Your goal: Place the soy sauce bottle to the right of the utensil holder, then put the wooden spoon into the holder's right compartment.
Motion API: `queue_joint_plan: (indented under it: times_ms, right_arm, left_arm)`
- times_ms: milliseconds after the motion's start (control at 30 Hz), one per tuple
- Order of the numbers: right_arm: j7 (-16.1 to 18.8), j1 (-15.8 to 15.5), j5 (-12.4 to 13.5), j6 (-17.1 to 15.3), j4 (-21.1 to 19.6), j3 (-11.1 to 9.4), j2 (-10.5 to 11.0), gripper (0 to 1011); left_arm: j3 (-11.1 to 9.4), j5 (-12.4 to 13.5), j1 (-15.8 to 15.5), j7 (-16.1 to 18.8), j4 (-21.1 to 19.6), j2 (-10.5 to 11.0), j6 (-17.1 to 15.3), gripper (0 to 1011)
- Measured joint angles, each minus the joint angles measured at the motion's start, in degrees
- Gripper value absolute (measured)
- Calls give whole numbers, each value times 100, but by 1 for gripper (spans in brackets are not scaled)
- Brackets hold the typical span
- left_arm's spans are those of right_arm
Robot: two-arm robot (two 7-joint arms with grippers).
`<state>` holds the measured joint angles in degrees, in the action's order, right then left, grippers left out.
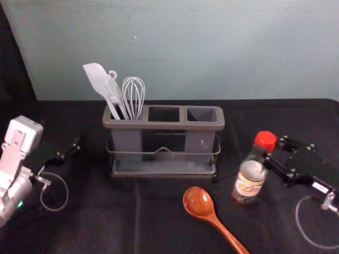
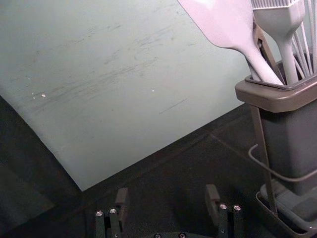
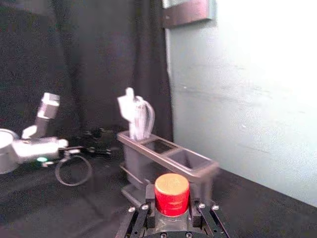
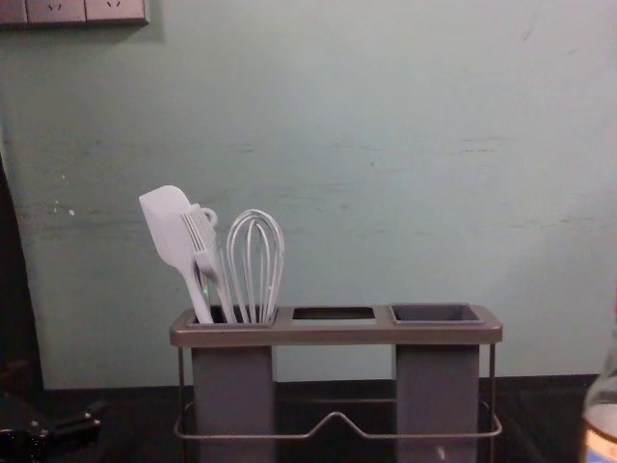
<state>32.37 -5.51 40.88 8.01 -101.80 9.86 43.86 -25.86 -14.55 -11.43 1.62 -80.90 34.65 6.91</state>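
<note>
From where I stand, the black left gripper hangs to the left of the grey-brown utensil holder with its wire frame, jaws apart, nothing between them. A white spatula and a white wire whisk stand in the holder's left compartment. The grey right compartment has yet to get its spoon: the glossy reddish-brown wooden spoon lies in front of the holder, so that half of the job is all to do.

The clear glass soy sauce bottle with a red cap is to the holder's right and somewhat in front. The black right gripper is there too, jaws clamped on the bottle near its cap. I'd call the first half close to finished, with the release left; whether the base touches the table, I can't tell.

As for looks, the spoon has a rounded bowl towards the holder and a slim handle slanting away to the right. The bottle leans a little in the head view, a pale printed label round its body.
</note>
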Motion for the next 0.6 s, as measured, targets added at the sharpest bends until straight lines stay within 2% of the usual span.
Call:
queue_joint_plan:
  times_ms: [267,600]
  right_arm:
    - [63,379,-49,-166,582,-27,-120,381]
    - [89,1252,-285,-394,1347,237,-505,381]
  left_arm:
    - [0,0,0,0,0,0,0,1011]
    - [0,0,0,0,0,0,0,1011]
